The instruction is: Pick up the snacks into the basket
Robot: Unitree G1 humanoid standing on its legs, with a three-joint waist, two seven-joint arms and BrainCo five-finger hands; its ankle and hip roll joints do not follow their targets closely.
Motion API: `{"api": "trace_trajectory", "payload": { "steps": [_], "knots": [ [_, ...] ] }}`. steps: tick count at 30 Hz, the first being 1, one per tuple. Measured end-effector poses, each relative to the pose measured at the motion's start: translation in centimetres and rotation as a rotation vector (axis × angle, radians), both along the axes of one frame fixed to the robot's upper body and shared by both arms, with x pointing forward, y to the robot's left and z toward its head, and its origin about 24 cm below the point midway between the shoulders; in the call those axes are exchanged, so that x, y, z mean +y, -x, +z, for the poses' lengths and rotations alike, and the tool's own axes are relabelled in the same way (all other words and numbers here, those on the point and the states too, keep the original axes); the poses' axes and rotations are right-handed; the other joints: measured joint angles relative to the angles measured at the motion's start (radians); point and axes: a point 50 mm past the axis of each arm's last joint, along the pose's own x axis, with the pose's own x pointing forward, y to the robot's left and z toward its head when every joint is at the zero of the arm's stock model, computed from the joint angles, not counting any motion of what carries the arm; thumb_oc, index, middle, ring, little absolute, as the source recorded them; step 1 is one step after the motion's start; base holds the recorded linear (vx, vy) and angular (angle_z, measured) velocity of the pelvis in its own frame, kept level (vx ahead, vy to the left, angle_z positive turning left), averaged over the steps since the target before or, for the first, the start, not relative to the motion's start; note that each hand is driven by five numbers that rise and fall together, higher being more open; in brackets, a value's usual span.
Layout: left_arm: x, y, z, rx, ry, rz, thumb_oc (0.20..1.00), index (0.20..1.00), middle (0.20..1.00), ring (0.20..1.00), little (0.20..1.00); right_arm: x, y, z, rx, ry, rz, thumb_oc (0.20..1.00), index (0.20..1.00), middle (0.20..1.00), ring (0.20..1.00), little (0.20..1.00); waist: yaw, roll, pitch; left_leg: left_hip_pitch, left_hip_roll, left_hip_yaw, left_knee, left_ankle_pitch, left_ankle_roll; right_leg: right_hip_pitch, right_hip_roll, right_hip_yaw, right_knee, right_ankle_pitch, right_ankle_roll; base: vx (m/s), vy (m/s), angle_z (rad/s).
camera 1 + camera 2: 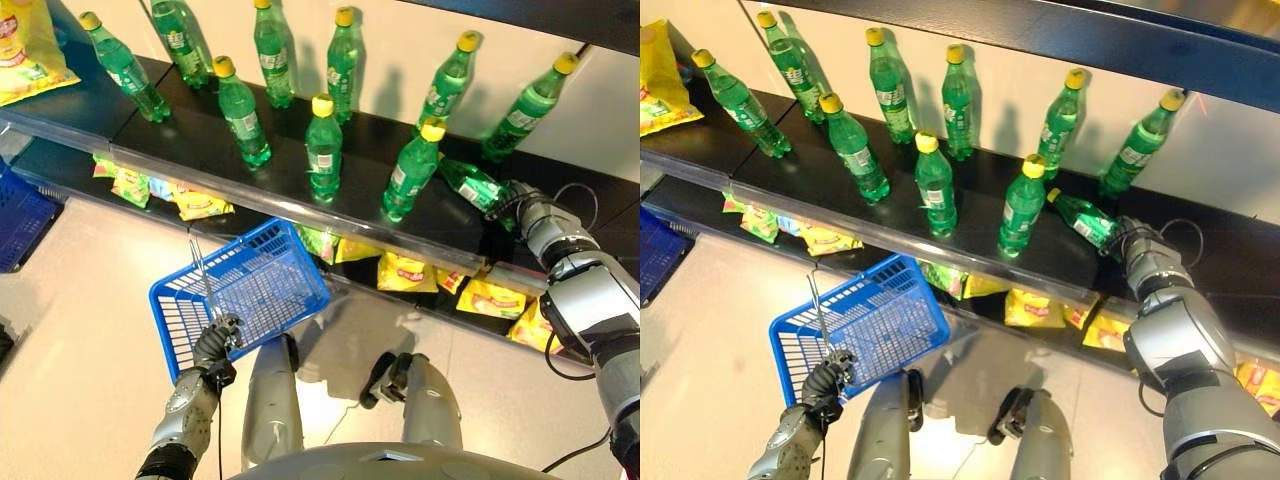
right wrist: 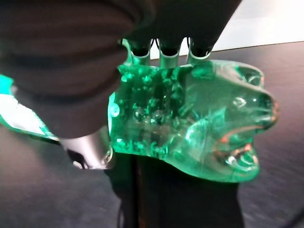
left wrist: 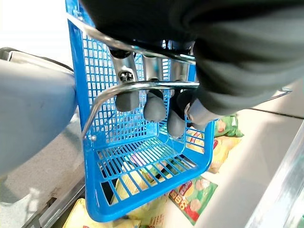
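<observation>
**Right hand on a bottle, not snacks**

Green plastic bottle [image 1: 1081, 219], tipped over on the dark shelf [image 1: 200, 140] far right, gripped by right hand [image 1: 1132, 243]. Lift clear of neighbours. Yellow snack packets [image 1: 405, 271] lie below. Left hand [image 1: 216, 343] clenched on blue wire-handled basket [image 1: 240, 285], near left.

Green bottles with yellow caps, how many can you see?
10. Five stand along the back of the dark shelf, four stand nearer its front edge, and one tilted bottle is gripped by the right hand. More could be out of sight.
</observation>
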Motion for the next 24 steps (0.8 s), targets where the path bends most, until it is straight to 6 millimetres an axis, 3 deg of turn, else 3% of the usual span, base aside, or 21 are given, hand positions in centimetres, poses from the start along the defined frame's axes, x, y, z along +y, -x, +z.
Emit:
{"api": "trace_trajectory", "payload": {
  "steps": [4, 12, 21, 24],
  "knots": [
    [0.1, 0.1, 0.0, -0.005, 0.013, 0.021, 0.2, 0.2, 0.2, 0.2, 0.2, -0.3, 0.4, -0.5, -0.006, 0.005, 0.016, 0.2, 0.2, 0.2, 0.2, 0.2, -0.031, -0.001, 0.0, 0.001, 0.008, 0.005, 0.001, -0.001, -0.002, -0.005, 0.01, 0.007, -0.002, -0.001, 0.002, 0.0, 0.001, -0.07],
    [0.2, -0.1, 0.1, -0.016, 0.026, 0.043, 0.2, 0.2, 0.2, 0.2, 0.2, -0.1, 1.1, -0.8, -0.07, -0.026, 0.072, 0.2, 0.2, 0.2, 0.2, 0.2, -0.053, -0.002, 0.0, 0.001, 0.023, 0.017, 0.002, -0.004, -0.005, -0.016, 0.023, 0.018, -0.005, 0.002, -0.002, 0.01, -0.005, -0.06],
    [0.6, 0.2, 0.2, -0.032, 0.034, 0.108, 0.2, 0.2, 0.2, 0.2, 0.2, -3.0, 5.2, -2.6, -0.087, -0.094, 0.026, 0.2, 0.2, 0.2, 0.2, 0.2, -0.056, -0.024, 0.008, 0.02, 0.025, 0.031, -0.019, -0.004, -0.003, -0.003, 0.033, 0.023, -0.035, 0.023, -0.006, -0.01, -0.001, -0.03],
    [1.1, 0.0, 0.4, -0.043, 0.031, 0.133, 0.2, 0.2, 0.2, 0.2, 0.2, -3.2, 6.9, -3.2, -0.103, -0.126, 0.036, 0.2, 0.2, 0.2, 0.2, 0.2, -0.087, -0.039, 0.015, 0.036, 0.027, 0.038, -0.029, -0.004, -0.003, 0.01, 0.039, 0.028, -0.051, 0.029, 0.0, 0.01, -0.006, -0.04]
  ]
}}
